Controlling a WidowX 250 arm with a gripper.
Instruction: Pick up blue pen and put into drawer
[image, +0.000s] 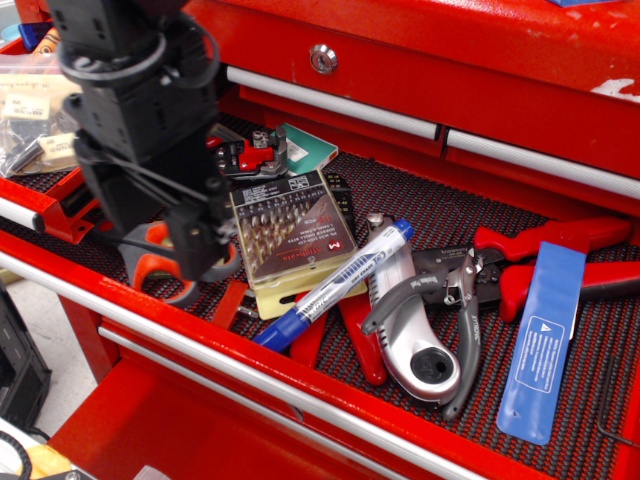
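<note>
My claw (195, 245) hangs at the left of the wide drawer (420, 205), a black mass of housing and cables over the orange-handled scissors (150, 272), whose handles show just below and behind my fingertips. My fingers stand wide apart, though the lower end is dark and blurred against the mat.

Immediately to the right of my claw lies the drill-bit case (292, 235), its clear lid showing rows of bits; my claw overlaps its left edge in this view, though contact cannot be judged.

The blue pen (335, 285) lies farther right and nearer the drawer's front edge, apart from my claw — a white barrel printed in blue, blue cap pointing up and right, blue end down and left. It rests slantwise across the lower right corner of the drill-bit case and against a silver tool (415, 345).

Well to the right lie red-handled pliers (545, 255) and a flat blue strip (545, 340).

Behind my claw, up and right, a red crimping tool (255, 152) sits beside a green booklet (312, 148).
</note>
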